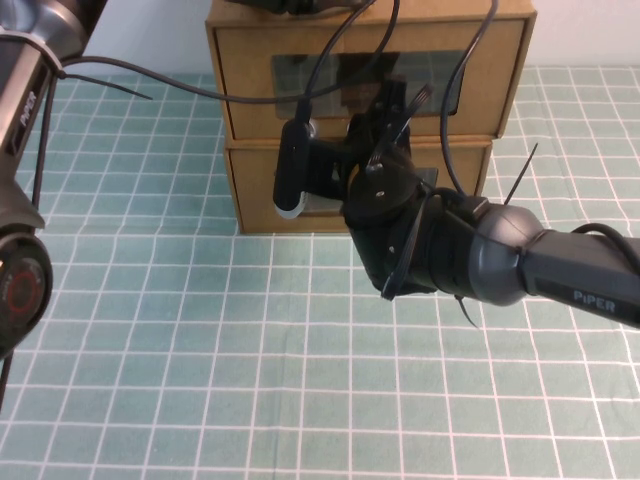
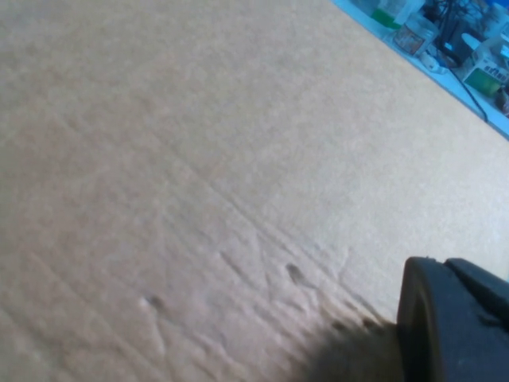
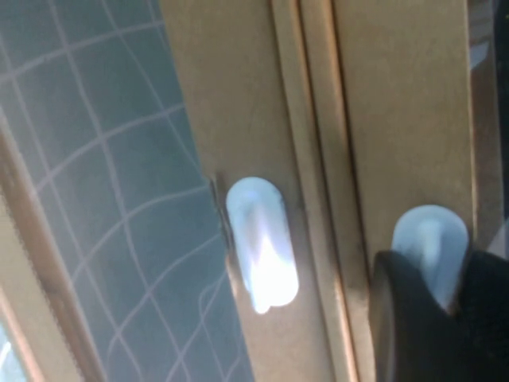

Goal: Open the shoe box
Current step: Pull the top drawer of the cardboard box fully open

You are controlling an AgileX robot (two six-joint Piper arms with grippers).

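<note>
Green checked mat (image 1: 200, 350) is spread below. Left gripper (image 2: 449, 318) is seen close over bare cardboard (image 2: 199, 159); its opening cannot be told. Stacked shoe boxes (image 1: 255, 75) are set far centre. Right gripper (image 1: 400, 108) is placed at their fronts; opening likewise undetermined.

Here's the table (image 1: 180, 360), dressed in a green cover (image 1: 300, 420) ruled with white grid lines, light falling soft and even. Past its far edge, a pale bare surface (image 1: 150, 30). Off in the distance, a blue ledge (image 2: 487, 113) and blurred clutter (image 2: 445, 32) of boxes and bottles.
</note>
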